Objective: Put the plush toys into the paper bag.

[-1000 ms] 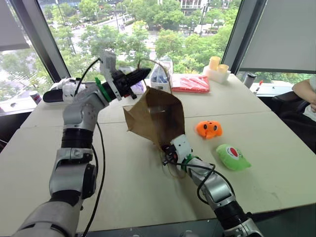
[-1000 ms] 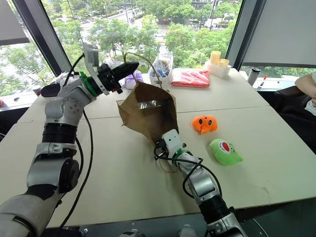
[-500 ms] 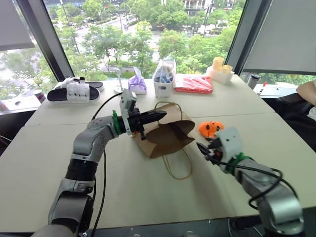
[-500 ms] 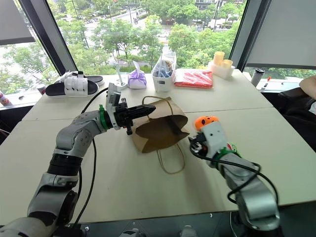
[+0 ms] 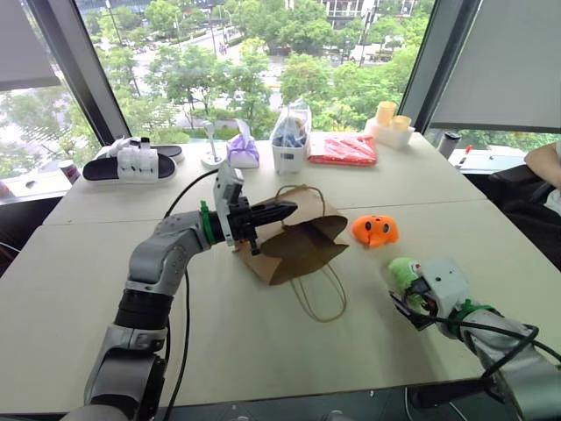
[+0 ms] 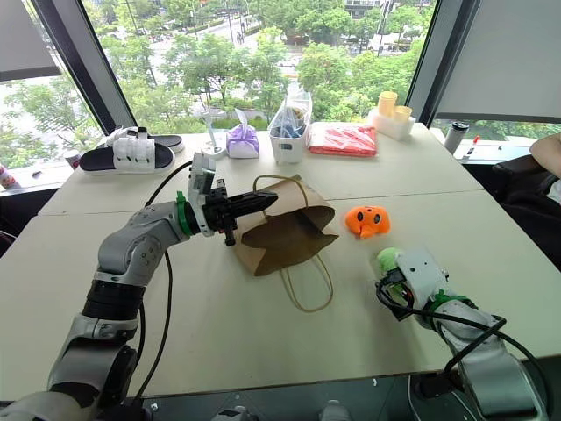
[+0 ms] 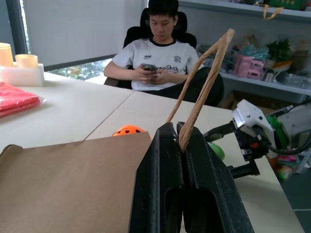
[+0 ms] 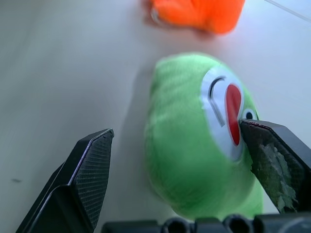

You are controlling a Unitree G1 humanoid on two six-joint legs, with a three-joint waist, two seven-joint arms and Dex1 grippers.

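Right wrist view: the right tool (image 8: 177, 165) has swung over from the paper bag (image 5: 294, 246) and spread around the green toy (image 8: 199, 141), seemingly untouched. Left tool (image 5: 272, 210) pinches a cord handle (image 7: 206, 82); orange toy (image 5: 374, 230) waits on the tabletop (image 5: 263, 351).

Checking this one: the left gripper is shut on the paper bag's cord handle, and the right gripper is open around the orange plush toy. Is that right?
Not quite. The left gripper is shut on the paper bag's cord handle, but the open right gripper brackets the green plush toy, not the orange plush toy, which lies apart on the table. The right wrist view shows it.
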